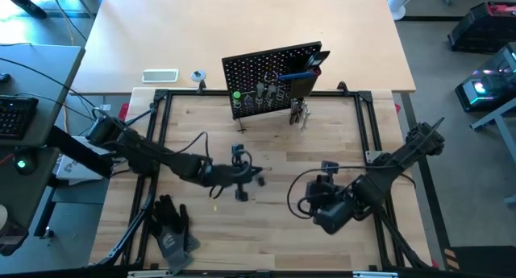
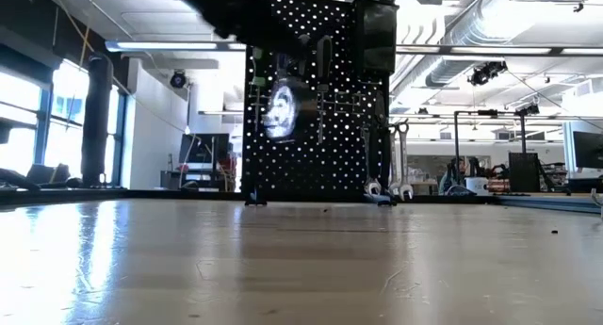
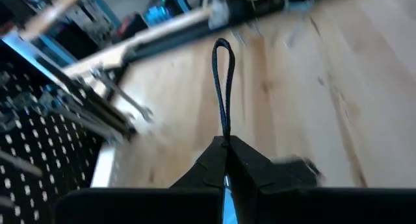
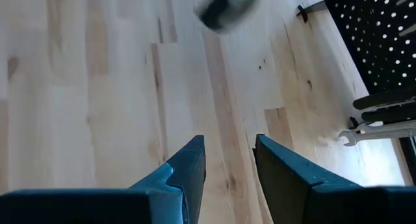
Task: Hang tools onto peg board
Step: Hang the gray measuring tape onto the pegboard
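— Where's the peg board (image 1: 272,79)?
— Upright at the desk's (image 1: 266,238) far edge, several tools hung already.
— And the arms?
— Left gripper (image 1: 242,181), mid-desk, is clamped on a loop cord (image 3: 222,87); probably carrying. Next: hooking the loop over a peg. Right gripper (image 1: 321,193) waits, fingers apart.

Blurred dark object (image 4: 226,8) above the wood; peg board (image 2: 316,99) top cut off

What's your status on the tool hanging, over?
Left tool shut on cord loop, mid-table. Right tool open, empty, waiting. Peg board already holds wrenches. Path clear.
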Robot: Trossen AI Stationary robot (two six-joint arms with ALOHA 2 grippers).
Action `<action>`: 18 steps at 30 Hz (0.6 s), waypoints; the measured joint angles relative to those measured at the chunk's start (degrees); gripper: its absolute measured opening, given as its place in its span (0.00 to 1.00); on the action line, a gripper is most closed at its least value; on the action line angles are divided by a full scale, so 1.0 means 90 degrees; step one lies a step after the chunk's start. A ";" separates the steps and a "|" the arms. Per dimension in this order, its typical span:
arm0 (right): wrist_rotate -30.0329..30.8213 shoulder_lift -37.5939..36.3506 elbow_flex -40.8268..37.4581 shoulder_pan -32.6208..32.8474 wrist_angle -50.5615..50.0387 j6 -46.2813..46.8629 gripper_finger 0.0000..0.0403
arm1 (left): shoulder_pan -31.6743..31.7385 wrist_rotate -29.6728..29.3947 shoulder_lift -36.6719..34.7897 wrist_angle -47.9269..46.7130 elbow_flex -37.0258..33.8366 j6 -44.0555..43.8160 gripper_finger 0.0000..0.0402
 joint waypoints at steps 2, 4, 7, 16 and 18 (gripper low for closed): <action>0.0098 0.0000 0.0000 0.0126 0.0000 0.0086 0.32 | 0.0197 0.0164 0.0000 0.0370 0.0000 0.0205 0.00; 0.0166 0.0000 0.0000 0.0263 -0.0006 0.0173 0.32 | 0.0410 0.0315 0.0000 0.0684 0.0002 0.0368 0.00; 0.0336 0.0000 0.0000 0.0475 -0.0048 0.0304 0.32 | 0.0750 0.0551 0.0015 0.1095 0.0002 0.0536 0.00; 0.0498 -0.0005 0.0000 0.1158 0.0021 0.0433 0.32 | 0.1784 0.2085 0.0748 0.2433 0.0005 0.0552 0.00; 0.0584 -0.0005 0.0000 0.1307 0.0114 0.0435 0.32 | 0.1958 0.2350 0.1010 0.2828 0.0006 0.0518 0.00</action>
